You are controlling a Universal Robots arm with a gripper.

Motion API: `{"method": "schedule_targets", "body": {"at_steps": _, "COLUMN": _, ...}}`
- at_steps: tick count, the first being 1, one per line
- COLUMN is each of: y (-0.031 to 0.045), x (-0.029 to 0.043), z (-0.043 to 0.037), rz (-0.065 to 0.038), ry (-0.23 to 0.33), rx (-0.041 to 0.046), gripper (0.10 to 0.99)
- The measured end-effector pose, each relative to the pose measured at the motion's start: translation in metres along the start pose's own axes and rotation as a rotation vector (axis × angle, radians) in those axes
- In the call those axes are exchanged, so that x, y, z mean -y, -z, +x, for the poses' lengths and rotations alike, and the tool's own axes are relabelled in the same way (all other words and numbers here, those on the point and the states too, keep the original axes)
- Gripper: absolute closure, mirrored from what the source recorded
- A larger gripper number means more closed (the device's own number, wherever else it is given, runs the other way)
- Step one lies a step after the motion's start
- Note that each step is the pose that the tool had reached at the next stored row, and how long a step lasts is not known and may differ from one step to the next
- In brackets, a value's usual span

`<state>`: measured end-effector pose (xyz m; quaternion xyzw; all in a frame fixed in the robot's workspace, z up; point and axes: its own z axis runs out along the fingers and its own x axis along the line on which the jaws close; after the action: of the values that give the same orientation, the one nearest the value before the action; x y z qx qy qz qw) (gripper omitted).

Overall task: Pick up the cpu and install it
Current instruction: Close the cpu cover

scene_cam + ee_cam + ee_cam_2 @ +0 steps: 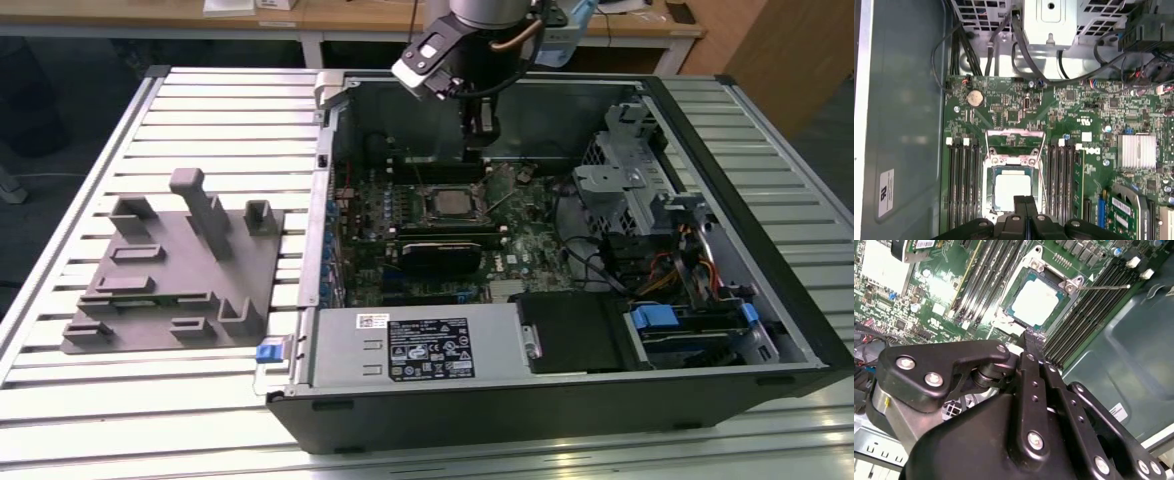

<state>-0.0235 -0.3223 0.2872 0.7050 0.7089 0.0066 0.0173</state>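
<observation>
The cpu (1013, 191) lies flat in the motherboard socket, its silver top showing in both wrist views (1036, 300) and, inside the open computer case, in the exterior view (451, 203). The socket's metal frame (1015, 145) stands hinged open beside it. My gripper (1025, 201) hangs just above the socket's edge, shut, with its two black fingers pressed together and nothing between them. In the second wrist view its fingertips (1033, 336) sit right beside the chip's corner. The exterior view has the gripper (477, 150) a little behind the socket.
Memory slots (961, 185) flank the socket on both sides. A black block (441, 255) sits in front of it, and a drive cage (641, 180) with cables is at the exterior view's right. A grey fixture (174, 260) lies on the slatted table (214, 110) left of the case.
</observation>
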Motion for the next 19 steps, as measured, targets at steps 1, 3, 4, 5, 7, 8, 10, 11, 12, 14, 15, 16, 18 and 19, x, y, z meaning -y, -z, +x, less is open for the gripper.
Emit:
{"method": "schedule_targets", "body": {"at_steps": 1, "y": 0.0000, "x": -0.0015, "z": 0.0000, "rz": 0.000, "ry": 0.000, "rx": 0.0000, "gripper": 0.980}}
{"method": "schedule_targets", "body": {"at_steps": 3, "y": -0.0002, "x": -0.0058, "z": 0.0000, "rz": 0.000, "ry": 0.000, "rx": 0.0000, "gripper": 0.980}}
{"method": "schedule_targets", "body": {"at_steps": 4, "y": -0.0003, "x": -0.0081, "z": 0.0000, "rz": 0.000, "ry": 0.000, "rx": 0.0000, "gripper": 0.980}}
{"method": "schedule_targets", "body": {"at_steps": 5, "y": -0.0004, "x": -0.0103, "z": -0.0001, "rz": 0.000, "ry": 0.000, "rx": -0.0001, "gripper": 0.980}}
{"method": "schedule_targets", "body": {"at_steps": 7, "y": -0.0007, "x": -0.0141, "z": -0.0001, "rz": 0.000, "ry": 0.000, "rx": -0.0001, "gripper": 0.980}}
{"method": "schedule_targets", "body": {"at_steps": 8, "y": -0.0009, "x": -0.0159, "z": -0.0001, "rz": 0.000, "ry": 0.000, "rx": -0.0002, "gripper": 0.980}}
{"method": "schedule_targets", "body": {"at_steps": 10, "y": -0.0015, "x": -0.0191, "z": 0.0000, "rz": 0.000, "ry": 0.000, "rx": 0.0001, "gripper": 0.980}}
{"method": "schedule_targets", "body": {"at_steps": 11, "y": -0.0018, "x": -0.0202, "z": -0.0001, "rz": 0.000, "ry": 0.001, "rx": 0.0001, "gripper": 0.980}}
{"method": "schedule_targets", "body": {"at_steps": 12, "y": -0.0023, "x": -0.0214, "z": -0.0001, "rz": 0.000, "ry": 0.002, "rx": -0.0001, "gripper": 0.980}}
{"method": "schedule_targets", "body": {"at_steps": 14, "y": -0.0034, "x": -0.0254, "z": -0.0001, "rz": 0.001, "ry": 0.005, "rx": -0.0014, "gripper": 0.980}}
{"method": "schedule_targets", "body": {"at_steps": 15, "y": -0.0040, "x": -0.0276, "z": -0.0001, "rz": 0.003, "ry": 0.005, "rx": -0.0037, "gripper": 0.980}}
{"method": "schedule_targets", "body": {"at_steps": 16, "y": -0.0047, "x": -0.0299, "z": -0.0001, "rz": 0.005, "ry": 0.005, "rx": -0.0051, "gripper": 0.980}}
{"method": "schedule_targets", "body": {"at_steps": 18, "y": -0.0059, "x": -0.0326, "z": -0.0001, "rz": 0.006, "ry": 0.005, "rx": -0.0051, "gripper": 0.980}}
{"method": "schedule_targets", "body": {"at_steps": 19, "y": -0.0064, "x": -0.0338, "z": -0.0001, "rz": 0.006, "ry": 0.005, "rx": -0.0051, "gripper": 0.980}}
